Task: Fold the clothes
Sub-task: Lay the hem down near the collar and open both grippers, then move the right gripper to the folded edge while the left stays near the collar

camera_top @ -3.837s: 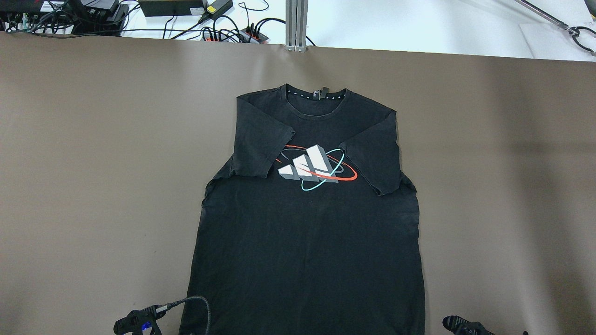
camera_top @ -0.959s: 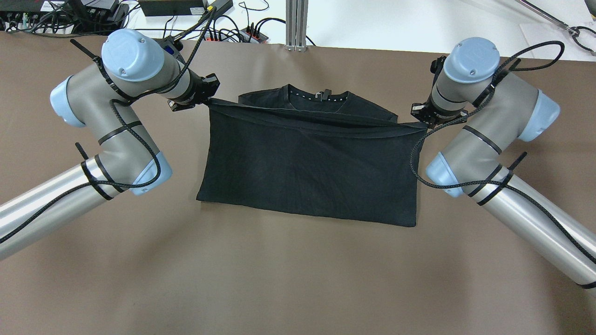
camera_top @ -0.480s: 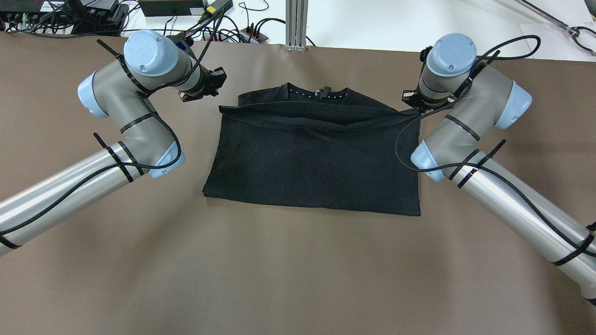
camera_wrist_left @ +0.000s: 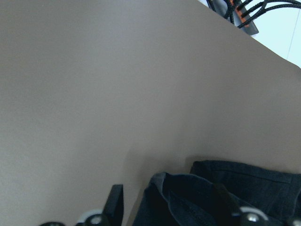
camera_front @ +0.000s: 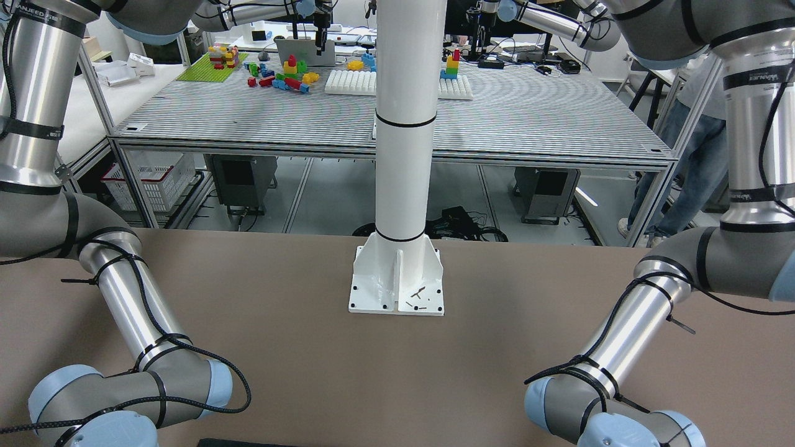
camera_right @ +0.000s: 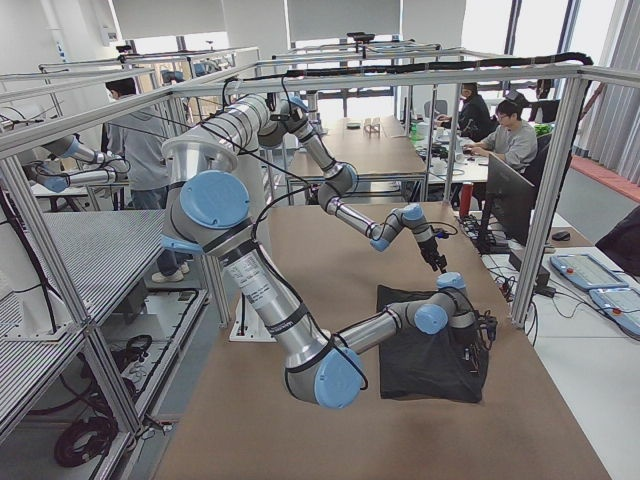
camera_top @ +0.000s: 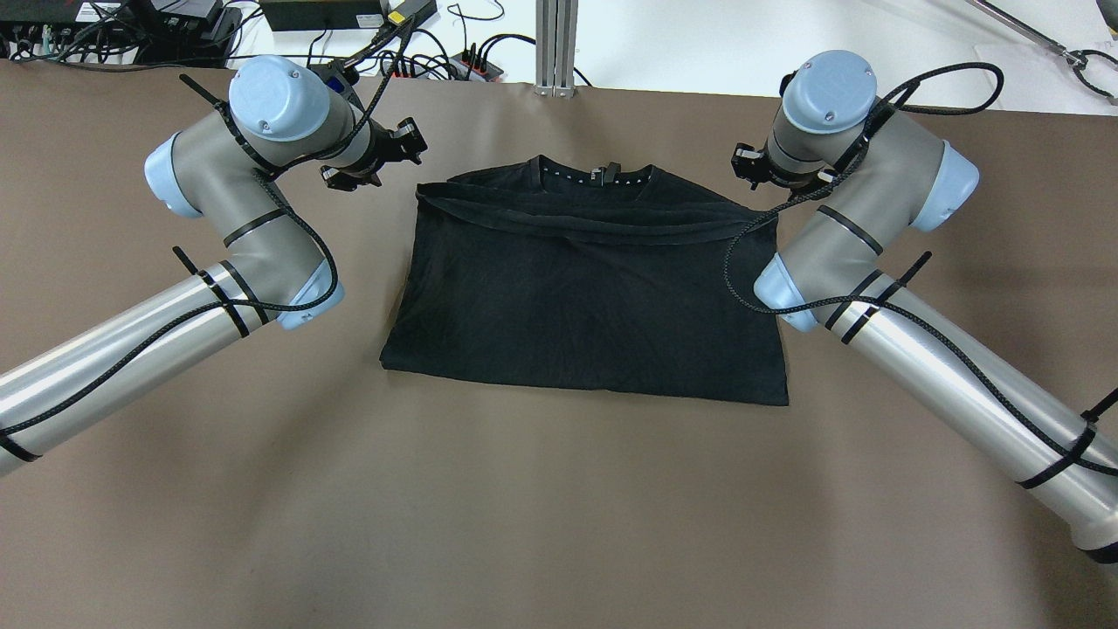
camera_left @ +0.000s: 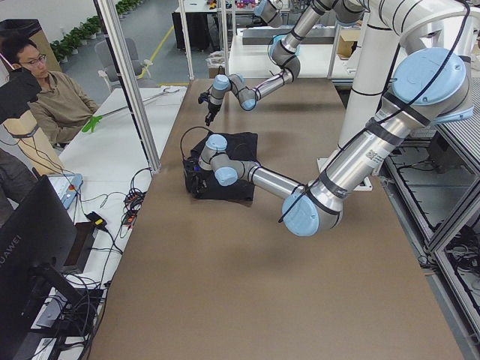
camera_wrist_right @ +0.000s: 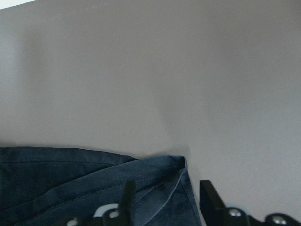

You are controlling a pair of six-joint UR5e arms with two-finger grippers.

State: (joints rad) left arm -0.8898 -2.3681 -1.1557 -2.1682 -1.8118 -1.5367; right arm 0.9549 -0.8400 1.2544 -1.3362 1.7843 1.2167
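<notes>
— Shirt (camera_top: 585, 306) lies folded in half, flat on the far middle of the table (camera_top: 559, 524), with its lower edge laid up just short of the collar (camera_top: 594, 175).

— And the arms?

— The left gripper (camera_top: 374, 160) and right gripper (camera_top: 753, 166) hang by the upper corners. Both have their jaws spread and hold nothing.

— What could spoil it?

— The top hem (camera_top: 576, 229) sags crooked and rumpled. I'd guess another fold over it would press the wrinkle in. A finger passing close might also snag a corner and peel the layer back.

— The surface?

— Plain brown and matte. Around it are a slatted bench (camera_front: 528, 118), a white pole (camera_front: 404, 155), people at desks (camera_left: 45, 90), cables (camera_top: 419, 61) and coloured blocks (camera_front: 279, 68).
</notes>
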